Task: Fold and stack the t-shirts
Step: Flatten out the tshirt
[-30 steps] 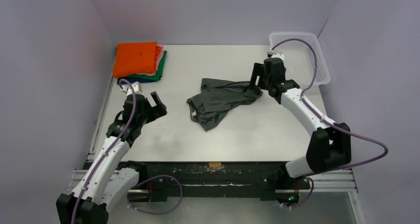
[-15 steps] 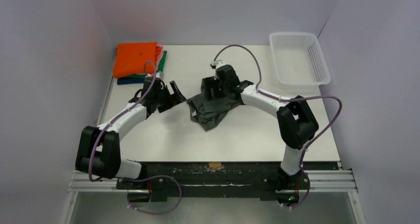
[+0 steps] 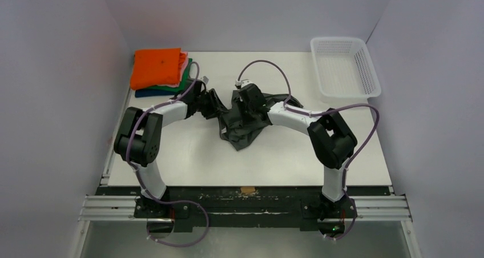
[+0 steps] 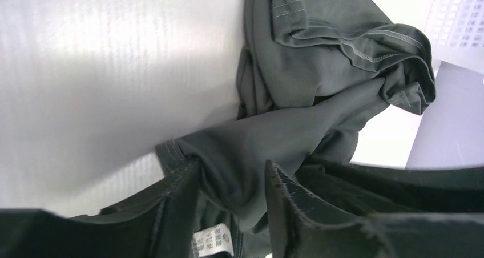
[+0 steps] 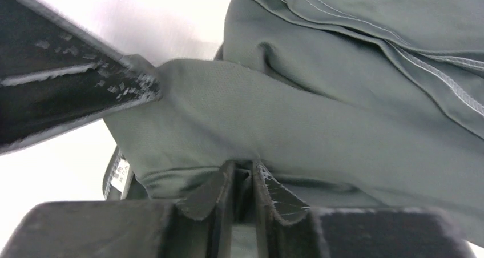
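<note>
Lying crumpled near the middle of the worktop (image 3: pixel 188 149), the grey shirt (image 3: pixel 246 127) sits between the two arms, which meet over its far left part. The left pincer (image 3: pixel 216 105) comes at it from the left. In the left wrist view its fingers (image 4: pixel 177 195) stand partly apart with a thick fold of the grey cloth between them; they are still closing on it and do not grip it yet. A white care label (image 4: pixel 212 242) shows just below the fold, between the fingers.

The right pincer (image 3: pixel 242 103) comes in from the right, just beside the left one. In the right wrist view its fingers (image 5: pixel 220 195) are almost together, with a thin pinch of the same grey cloth caught in the narrow slit between them. One finger of the left pincer also shows there, at the upper left, its tip touching a pulled-out corner of the cloth.

Stitched hems and loose folds of the shirt spread away from both pincers, lying on the worktop.

A folded stack sits at the far left corner: the orange shirt (image 3: pixel 157 67) on top, a pink shirt (image 3: pixel 184 60) edge under it, then the green shirt (image 3: pixel 186 80) and the dark blue shirt (image 3: pixel 149 92) at the bottom. The white mesh basket (image 3: pixel 371 75) stands at the far right corner, well apart from the grey shirt.
</note>
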Available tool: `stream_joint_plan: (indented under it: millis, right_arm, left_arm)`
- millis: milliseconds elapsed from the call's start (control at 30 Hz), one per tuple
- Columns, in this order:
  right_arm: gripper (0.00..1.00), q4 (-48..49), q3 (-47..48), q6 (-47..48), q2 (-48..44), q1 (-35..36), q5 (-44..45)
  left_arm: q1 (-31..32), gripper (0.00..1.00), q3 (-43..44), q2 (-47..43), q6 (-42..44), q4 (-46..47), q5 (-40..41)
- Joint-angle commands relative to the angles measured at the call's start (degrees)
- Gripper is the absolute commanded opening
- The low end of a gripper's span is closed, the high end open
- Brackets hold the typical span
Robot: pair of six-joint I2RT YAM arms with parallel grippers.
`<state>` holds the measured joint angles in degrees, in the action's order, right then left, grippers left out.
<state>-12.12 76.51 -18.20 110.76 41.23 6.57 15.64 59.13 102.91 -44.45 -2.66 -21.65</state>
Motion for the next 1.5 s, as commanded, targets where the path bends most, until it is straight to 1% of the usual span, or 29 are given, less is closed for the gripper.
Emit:
stream_joint_plan:
  millis: [0,33,67,133,233,300,333,400,467,533,633,700,733,800,867,967,1067,1200,1267,1333,1367,1433,1467]
  right_arm:
    - [0.04,1.68,-2.67,-1.19,-7.83,0.03,3.56]
    - [0.0,1.82,-3.69,-1.61,-9.0,0.01,3.38]
    - [0.0,1.76,-4.52,-2.22,-10.04,-0.03,3.54]
    - [0.0,1.56,-6.07,-2.87,-11.92,-0.06,5.72]
    - [0.0,1.72,-7.7,-3.16,-15.05,-0.01,7.19]
    - [0.0,2.13,-8.94,-3.35,-17.41,-0.01,7.36]
    - [0.0,2.41,-9.34,-3.34,-18.67,-0.02,7.08]
    - [0.0,3.35,-10.2,-2.98,-21.64,-0.01,5.35]
    - [0.0,4.54,-10.43,-2.38,-24.68,-0.01,3.25]
    - [0.0,4.85,-9.2,-0.49,-27.72,0.02,0.52]
    - [0.0,4.74,-7.19,1.65,-34.47,0.05,-1.88]
    - [0.0,4.17,-5.77,2.96,-39.35,0.06,-2.59]
    - [0.0,3.96,-5.06,3.5,-41.9,0.07,-3.13]
    - [0.0,3.86,-3.23,4.02,-46.32,0.08,-5.93]
    - [0.0,3.27,-0.42,4.34,-49.46,0.05,-11.28]
    - [0.0,0.86,6.0,4.97,-51.95,0.08,-18.71]
    - [0.0,-1.92,12.69,6.25,-52.99,0.03,-22.41]
    - [0.0,-5.63,20.9,7.79,-51.38,0.03,-24.34]
    - [0.0,-7.52,24.86,8.76,-49.25,0.05,-21.06]
    - [0.0,-8.83,27.38,9.61,-46.89,0.07,-16.27]
    - [0.0,-8.82,28.39,10.15,-45.62,0.08,-14.5]
    - [0.0,-9.05,30.27,11.68,-42.25,-0.03,-6.4]
    - [0.0,-8.62,30.89,12.44,-40.37,-0.01,-1.25]
  left_arm:
    - [1.89,0.39,5.77,3.11,0.09,0.48,-2.69]
    - [2.12,0.36,6.08,3.57,0.37,0.38,-2.76]
    - [2.38,0.27,6.32,3.88,0.61,0.04,-2.78]
    - [2.78,0.0,6.08,3.78,1.12,0.1,-2.93]
    - [3.37,0.0,3.81,1.18,2.31,1.45,-2.03]
    - [3.48,0.0,1.57,-2.46,2.91,1.69,-0.57]
    - [3.52,0.0,0.08,-4.71,3.03,1.74,-0.03]
    - [3.87,0.0,-2.83,-10.17,3.09,4.76,0.52]
    - [4.77,0.0,-3.97,-16.6,3.89,3.51,1.87]
    - [6.62,0.0,-3.16,-25.28,5.75,-0.91,5.9]
    - [10.69,0.0,0.37,-36.12,9.46,-9.53,16.62]
    - [13.55,0.0,2.9,-42.56,11.94,-12.8,21.88]
    - [15.49,0.0,4.11,-45.15,13.32,-13.77,23.85]
    - [18.3,0.0,7.59,-48.51,15.47,-15.46,24.98]
    - [21.46,0.0,12.88,-49.71,18.16,-18.31,25.74]
    - [26.87,0.0,22.1,-49.97,22.69,-22.62,29.58]
    - [31.53,0.0,30.21,-49.94,27.82,-24.96,31.47]
    - [33.29,0.0,42.98,-46.62,31.87,-29.41,30.59]
    - [33.45,0.0,48.36,-43.26,33.54,-31.96,31.49]
    - [33.49,0.0,52.15,-40.27,35.54,-33.51,34.86]
    - [33.49,0.0,53.2,-38.84,36.53,-33.58,38.24]
    - [33.42,0.0,53.9,-36.09,38.79,-32.58,45.31]
    - [33.3,0.0,53.85,-34.45,39.61,-31.65,50.21]
